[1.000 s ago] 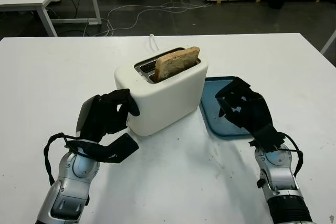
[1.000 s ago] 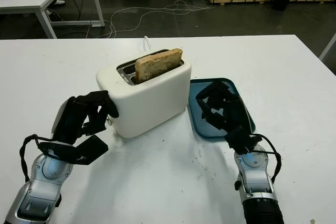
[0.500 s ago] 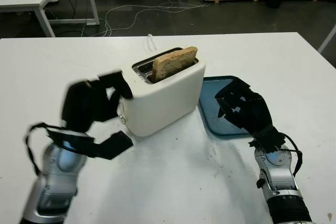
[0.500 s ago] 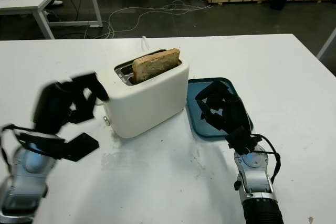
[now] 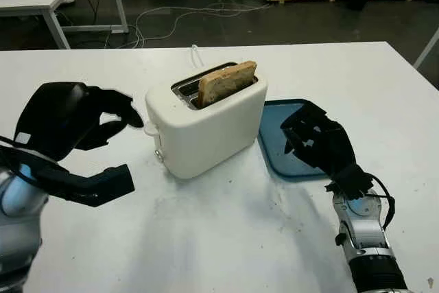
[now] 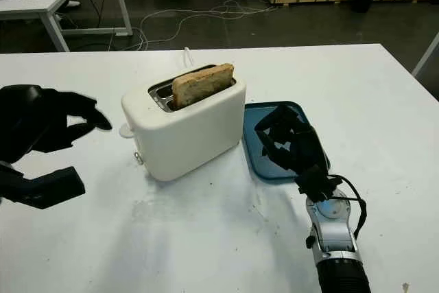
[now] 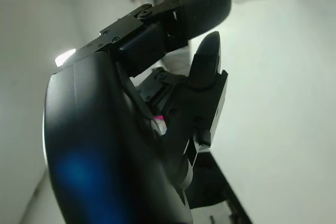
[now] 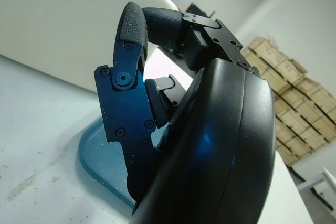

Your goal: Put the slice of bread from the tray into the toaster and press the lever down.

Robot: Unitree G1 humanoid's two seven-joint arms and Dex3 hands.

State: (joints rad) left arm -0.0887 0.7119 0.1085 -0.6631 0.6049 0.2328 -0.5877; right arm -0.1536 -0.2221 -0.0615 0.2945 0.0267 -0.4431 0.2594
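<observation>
One slice of bread [image 5: 227, 81] is seen standing on edge in the near slot of the white toaster [image 5: 209, 125], which sits at the middle of the table [image 5: 226, 238]. Much of the slice rises above the slot, so it is judged that the lever [image 5: 150, 129], a small white tab on the toaster's left end, has not been pressed down; it sits high on that end.

Left of the toaster, the left hand [image 5: 68, 118] is held raised above the table and apart from the casing, its fingers curled and holding nothing. Its fingertips point toward the lever, a placement judged suited to a downward press on that tab.

On the right, the right hand [image 5: 317, 141] is held over the blue tray [image 5: 273, 114], fingers curled on nothing, and appears parked. No bread is seen on the tray's bare part, which lies just beside the toaster's right end.

The slice is light brown with a darker crust and a rough, grainy face, and leans a little in the slot.
</observation>
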